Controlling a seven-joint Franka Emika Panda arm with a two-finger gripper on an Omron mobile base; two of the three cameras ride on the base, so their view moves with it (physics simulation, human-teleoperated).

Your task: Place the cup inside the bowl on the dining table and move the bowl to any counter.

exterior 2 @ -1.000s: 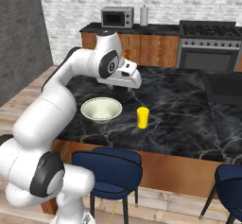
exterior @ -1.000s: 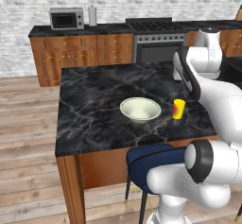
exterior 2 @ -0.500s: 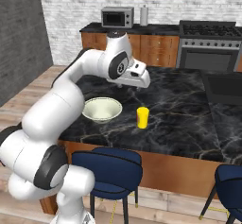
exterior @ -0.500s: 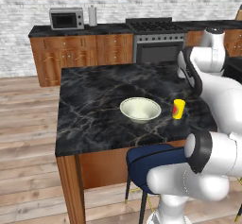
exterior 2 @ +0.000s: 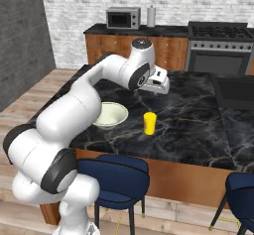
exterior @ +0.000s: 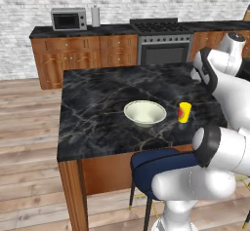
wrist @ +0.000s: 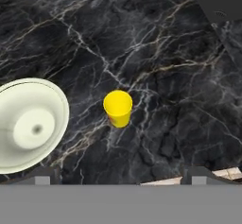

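The cup [wrist: 117, 107] stood upright on the black marble bench [exterior: 97, 108], mouth up, just beside the bowl [wrist: 29, 124] but apart from it. The bowl sat empty and level near the bench's front edge, so neither part of the task had been done.

The tool [exterior 2: 159, 82] hung well above the bench, on my side of the cup and clear of both items. The hand view looked almost straight down with the cup near centre, which I judged to be an alignment for a top-down pick. The fingertips were barely visible at the lower edge of that view, set wide apart, with nothing between them; I judged the tool spread and empty, though its exact opening could not be confirmed.

The wall counter [exterior: 73, 32] with the microwave [exterior: 68, 18] lay well apart, beyond the bench.

No brand, label or legible writing was found. The cup's red-orange patch showed in the left base view, but no text could be made out.
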